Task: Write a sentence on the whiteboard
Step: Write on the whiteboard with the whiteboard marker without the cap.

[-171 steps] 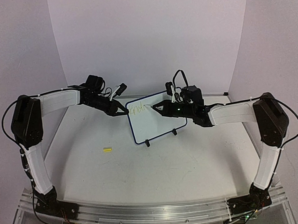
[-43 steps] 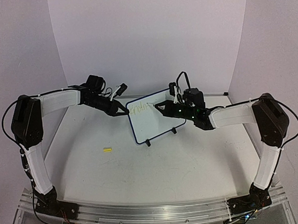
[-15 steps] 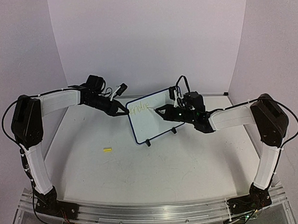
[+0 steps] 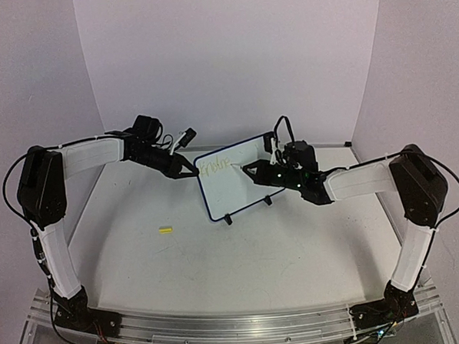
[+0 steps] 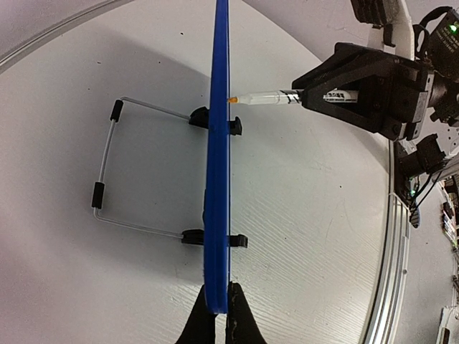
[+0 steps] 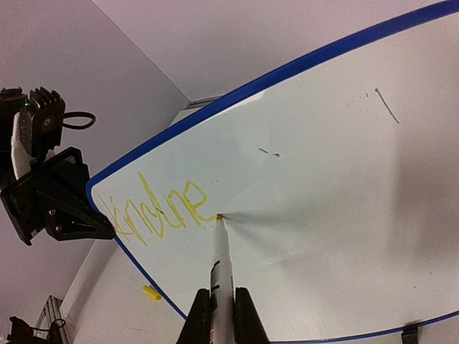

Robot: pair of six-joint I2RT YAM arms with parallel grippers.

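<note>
**White tabletop, lilac walls: marker tip on the board**

Pale lilac walls are enclosing a white tabletop (image 4: 295, 245). A small blue-rimmed white rectangular whiteboard (image 4: 238, 191) is leaning back on its wire stand, long axis running left to right. The left gripper (image 5: 217, 315) is pinching the whiteboard's left edge, fingers nearly closed. The right gripper (image 6: 219, 315) is clamping narrowly on a slim white marker (image 6: 221, 265). Its tip is touching the whiteboard at the right end of the yellow-green handwritten sentence (image 6: 154, 211).

The whiteboard (image 6: 330, 186) has a smooth glossy face and plastic-looking rim, a metal wire stand (image 5: 106, 147) behind it, on a matt, finely grained surface (image 5: 308, 236).
</note>
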